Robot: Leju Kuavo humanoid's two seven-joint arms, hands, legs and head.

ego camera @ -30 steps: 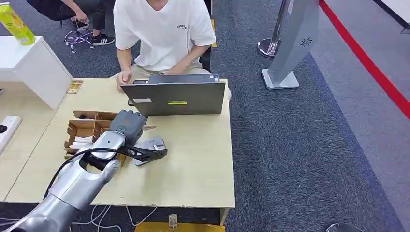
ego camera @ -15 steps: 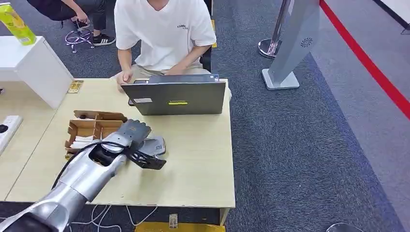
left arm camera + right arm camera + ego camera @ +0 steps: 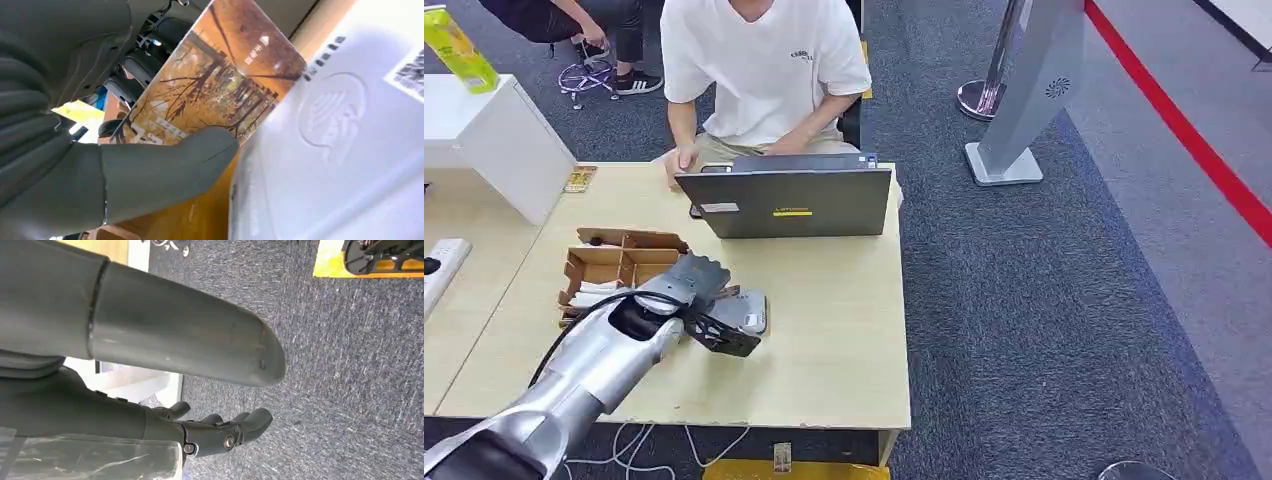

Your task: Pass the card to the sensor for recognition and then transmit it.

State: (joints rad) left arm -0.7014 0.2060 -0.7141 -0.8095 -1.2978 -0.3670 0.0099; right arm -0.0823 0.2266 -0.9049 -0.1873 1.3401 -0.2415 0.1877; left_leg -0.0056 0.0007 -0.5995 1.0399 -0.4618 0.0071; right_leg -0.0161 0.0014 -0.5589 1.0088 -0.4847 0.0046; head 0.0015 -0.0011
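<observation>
On the pale wooden bench [image 3: 844,330], the left hand [image 3: 692,279] pinches an orange autumn-tree picture card [image 3: 215,85] against its thumb, just over the grey-white card sensor [image 3: 742,312]. Beside it stand a brown cardboard divider box [image 3: 614,262] and a grey laptop [image 3: 789,200], with a seated person [image 3: 764,70] behind. The right hand [image 3: 220,432] hangs over dark blue-grey carpet [image 3: 1044,300], fingers loosely apart, holding nothing.

Head high over table [image 3: 844,330], wrists close

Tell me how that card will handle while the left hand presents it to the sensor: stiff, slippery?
The card looks flat and unbent under the left hand, so probably stiff. Its glossy printed face may slip in the pinch. Thin and likely light, it should hold over the white sensor.
</observation>
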